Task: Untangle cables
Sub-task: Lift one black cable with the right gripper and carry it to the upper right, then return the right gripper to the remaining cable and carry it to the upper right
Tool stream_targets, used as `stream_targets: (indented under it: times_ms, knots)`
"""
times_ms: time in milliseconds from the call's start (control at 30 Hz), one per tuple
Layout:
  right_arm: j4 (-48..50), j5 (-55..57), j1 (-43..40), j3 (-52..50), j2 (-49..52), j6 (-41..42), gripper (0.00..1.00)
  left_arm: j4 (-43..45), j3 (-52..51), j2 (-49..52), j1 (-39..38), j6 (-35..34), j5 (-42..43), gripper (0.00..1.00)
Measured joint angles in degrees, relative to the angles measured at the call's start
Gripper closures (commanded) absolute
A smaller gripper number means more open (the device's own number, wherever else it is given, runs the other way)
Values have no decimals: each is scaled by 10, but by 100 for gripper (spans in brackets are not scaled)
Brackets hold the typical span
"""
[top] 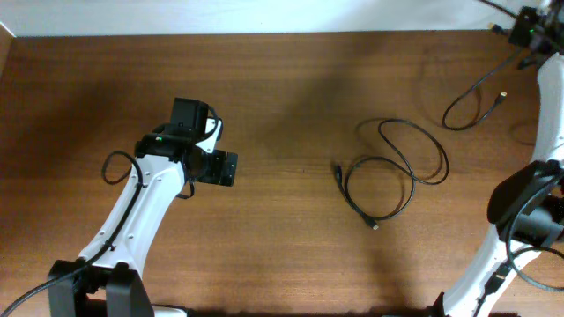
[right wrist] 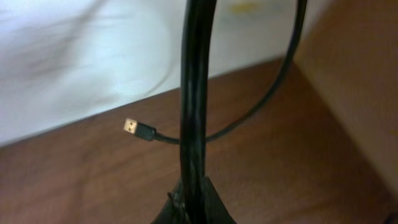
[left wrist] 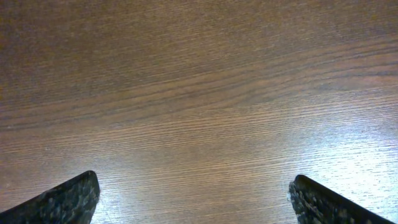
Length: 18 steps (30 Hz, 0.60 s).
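One black cable (top: 388, 176) lies in loose loops on the wooden table right of centre, with small plugs at its lower and left ends. A second black cable (top: 471, 99) hangs from my right gripper (top: 522, 35) at the far right corner, and its loop rests on the table. In the right wrist view the right gripper (right wrist: 193, 193) is shut on that cable (right wrist: 193, 93), whose gold-tipped plug (right wrist: 132, 127) dangles to the left. My left gripper (top: 226, 169) is far left of the cables. It (left wrist: 193, 199) is open over bare wood, with nothing between its fingers (left wrist: 68, 199).
The table's back edge meets a white wall (right wrist: 74, 56) just behind the right gripper. The arms' own thick black wires run along the left arm (top: 123, 167) and the right arm (top: 520, 220).
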Motion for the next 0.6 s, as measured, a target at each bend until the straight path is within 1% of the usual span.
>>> stream_targets:
  times_ms: [67, 167, 200, 233, 367, 400, 433, 500, 533, 600]
  knots:
    - [-2, -15, -51, 0, 42, 89, 96, 0, 0, 0, 0, 0, 0, 1]
    - [-16, -20, -92, 0, 78, 124, 96, 0, 0, 0, 0, 0, 0, 1]
    - [-22, -21, -106, 0, 79, 129, 60, 0, 0, 0, 0, 0, 0, 1]
    - [-31, -23, -122, 0, 79, 131, 2, 0, 0, 0, 0, 0, 0, 1]
    - [-68, -28, -185, 0, 79, 134, 1, 0, 0, 0, 0, 0, 0, 1]
    - [-75, -60, -196, 0, 79, 134, 1, 0, 0, 0, 0, 0, 0, 1]
    - [-75, -107, -203, 0, 79, 134, 1, 0, 0, 0, 0, 0, 0, 1]
    - [-77, -250, -210, 0, 79, 98, 1, 0, 0, 0, 0, 0, 0, 1]
    - [-87, -290, -210, 0, 79, 86, 1, 0, 0, 0, 0, 0, 0, 1]
    - [-136, -375, -207, 0, 78, 47, 1, 0, 0, 0, 0, 0, 0, 1]
